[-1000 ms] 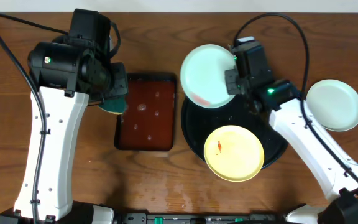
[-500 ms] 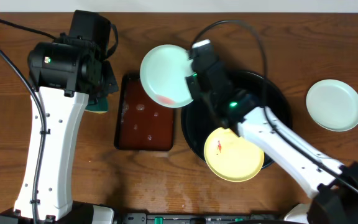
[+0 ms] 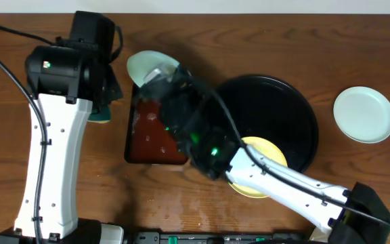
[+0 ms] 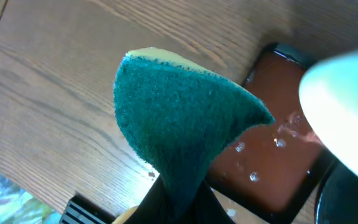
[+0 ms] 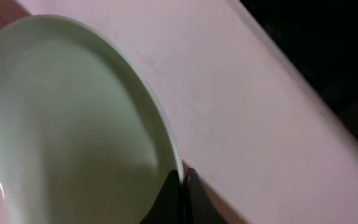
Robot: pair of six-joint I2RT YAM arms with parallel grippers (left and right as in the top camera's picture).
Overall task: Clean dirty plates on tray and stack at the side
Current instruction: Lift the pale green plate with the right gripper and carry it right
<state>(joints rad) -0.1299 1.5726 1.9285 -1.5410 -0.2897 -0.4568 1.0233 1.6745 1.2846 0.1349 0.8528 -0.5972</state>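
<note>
Green sponge (image 4: 179, 124) is pinched in the closed left claw (image 4: 174, 200). Bare wood lies beneath it, and the brown tray (image 3: 128, 139) sits just to that claw's right, with drops of water on its floor. A mint plate (image 5: 73, 124) is gripped by its rim in the closed right claw (image 5: 182, 193). It is held tilted above the far end of the brown tray, near the sponge but apart from it. A pinkish-red smear can be made out on it, though the overhead view is blurred around the right arm.

The step in hand is judged to be the wiping of this plate, which has been presented to the sponge but not yet touched. Next, the plate's face should be steadied over the brown tray and the sponge pressed flat against it, without the rim being levered out of the grip.

Right of the right claw, the black tray (image 3: 276, 102) carries only the yellow plate (image 3: 268, 150), half hidden under the arm. Well beyond it, another mint plate (image 3: 364, 114) lies on the table, where the stack is judged to be meant.
</note>
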